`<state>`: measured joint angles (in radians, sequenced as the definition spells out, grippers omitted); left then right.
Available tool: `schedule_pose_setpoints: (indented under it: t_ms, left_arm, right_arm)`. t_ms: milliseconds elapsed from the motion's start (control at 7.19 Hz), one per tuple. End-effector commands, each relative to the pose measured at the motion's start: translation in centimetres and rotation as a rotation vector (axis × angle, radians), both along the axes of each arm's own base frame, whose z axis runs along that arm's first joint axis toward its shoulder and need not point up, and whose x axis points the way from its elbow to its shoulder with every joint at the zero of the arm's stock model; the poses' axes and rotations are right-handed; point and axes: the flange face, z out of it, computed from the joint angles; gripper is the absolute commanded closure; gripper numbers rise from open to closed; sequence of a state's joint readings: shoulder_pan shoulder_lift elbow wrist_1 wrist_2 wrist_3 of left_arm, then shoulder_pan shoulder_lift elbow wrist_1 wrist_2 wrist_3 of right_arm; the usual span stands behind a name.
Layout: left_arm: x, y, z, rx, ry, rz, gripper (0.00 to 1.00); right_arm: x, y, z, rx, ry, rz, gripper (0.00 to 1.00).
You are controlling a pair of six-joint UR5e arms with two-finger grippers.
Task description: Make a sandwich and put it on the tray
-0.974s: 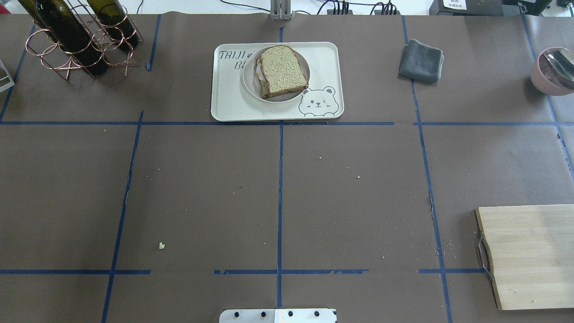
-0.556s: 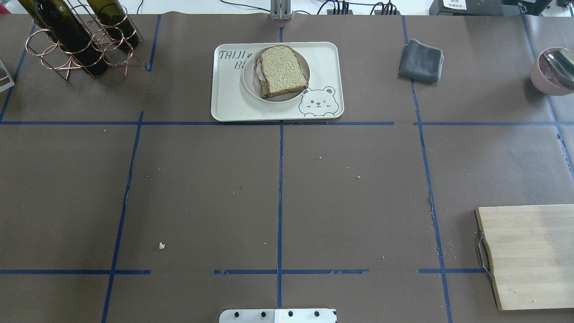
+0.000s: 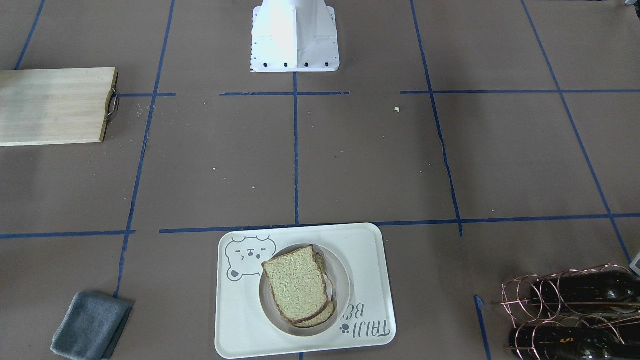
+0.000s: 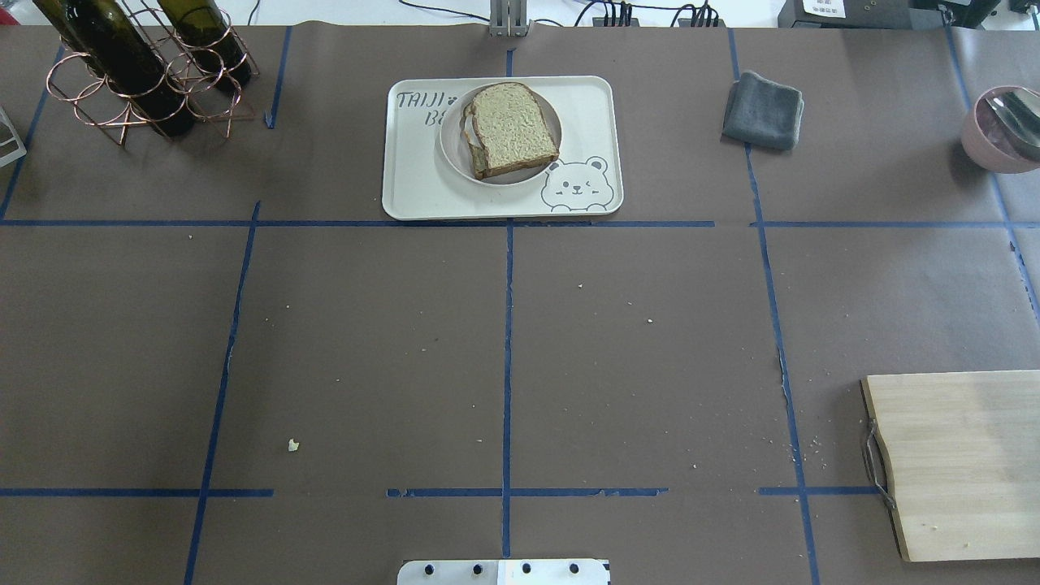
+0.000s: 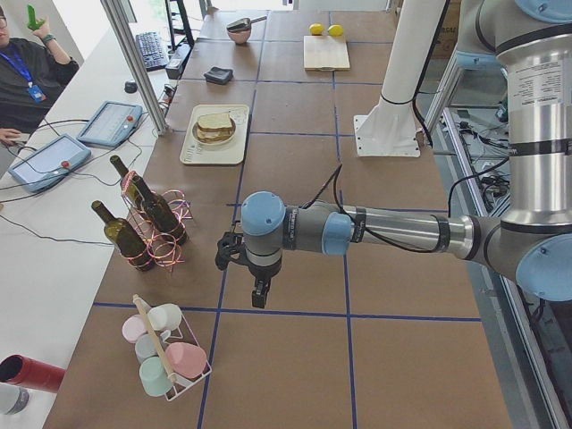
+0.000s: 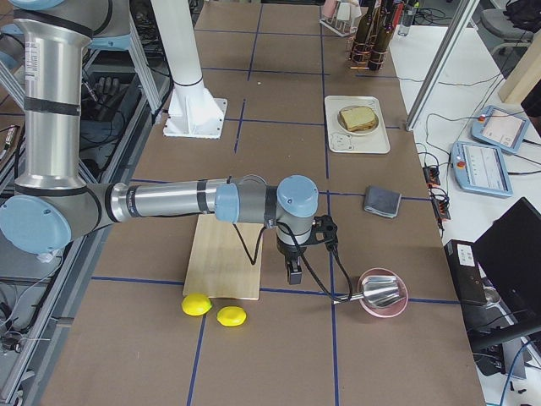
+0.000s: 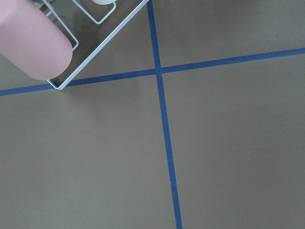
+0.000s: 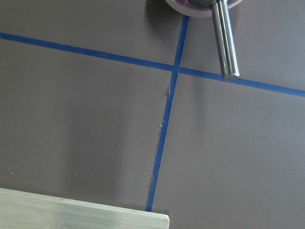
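Still seeing sandwich [image 4: 512, 126] parked on tray [image 4: 414, 187], unmoved since a second ago; can't judge opening of left gripper [image 5: 259, 297], right gripper [image 6: 293, 274].

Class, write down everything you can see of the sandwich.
The sandwich is two squarish slices of pale tan bread with dark brown crust, stacked slightly askew so the lower slice peeks out. A pale sliver shows between them. It lies flat on a round white plate on the cream tray. Nothing else touches it.
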<state>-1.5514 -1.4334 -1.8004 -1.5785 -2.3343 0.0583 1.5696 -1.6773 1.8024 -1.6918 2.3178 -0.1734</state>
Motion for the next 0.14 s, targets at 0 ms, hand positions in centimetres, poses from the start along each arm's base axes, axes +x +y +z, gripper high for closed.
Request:
schedule_pose_setpoints:
  t_ms: [0]
  left_arm:
    - [0.03, -0.19, -0.29, 0.007, 0.001, 0.001, 0.0]
  right_arm:
    - [-0.22, -0.14, -0.11, 0.003, 0.0, -0.005, 0.0]
